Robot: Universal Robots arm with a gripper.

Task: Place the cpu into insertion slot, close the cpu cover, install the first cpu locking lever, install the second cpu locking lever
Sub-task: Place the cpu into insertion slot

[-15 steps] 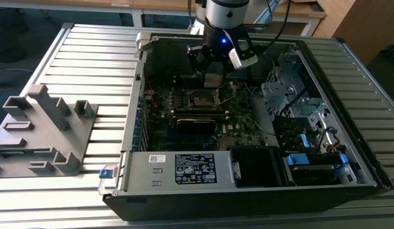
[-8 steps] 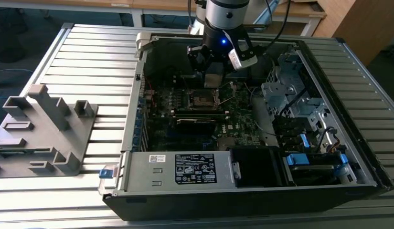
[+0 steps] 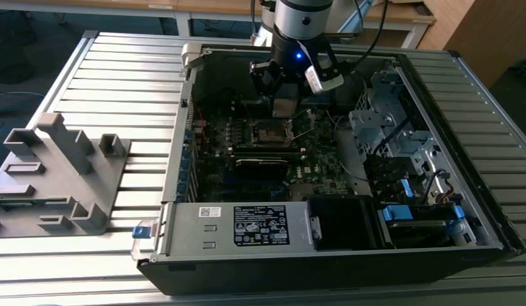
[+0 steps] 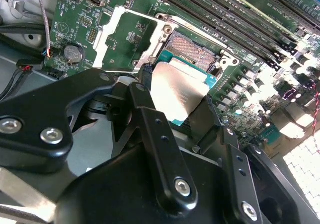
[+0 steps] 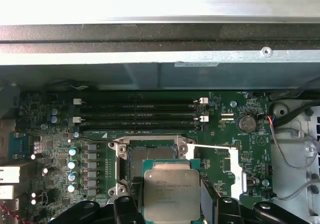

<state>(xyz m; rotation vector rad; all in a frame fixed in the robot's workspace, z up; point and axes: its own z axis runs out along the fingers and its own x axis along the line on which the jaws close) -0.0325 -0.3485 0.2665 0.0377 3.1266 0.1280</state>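
Holding cpu (image 5: 171, 194) just above insertion slot (image 5: 150, 156) | fingers (image 4: 150, 114) clenched on cpu's edges, likely keeping it level for seating | cpu cover (image 5: 215, 147) lies open beside slot, leaving access

My tool (image 4: 173, 98) is matt black with silver screw heads. The cpu (image 5: 171, 194) has a dull silver-tan top on a green edge. Motherboard (image 5: 222, 134) green; memory slots (image 5: 140, 111) black; cpu cover (image 4: 106, 34) bright silver. Bench (image 3: 118, 76) pale grey, ribbed in straight stripes. Case (image 3: 331, 274) black, with blue tabs (image 3: 409, 213).
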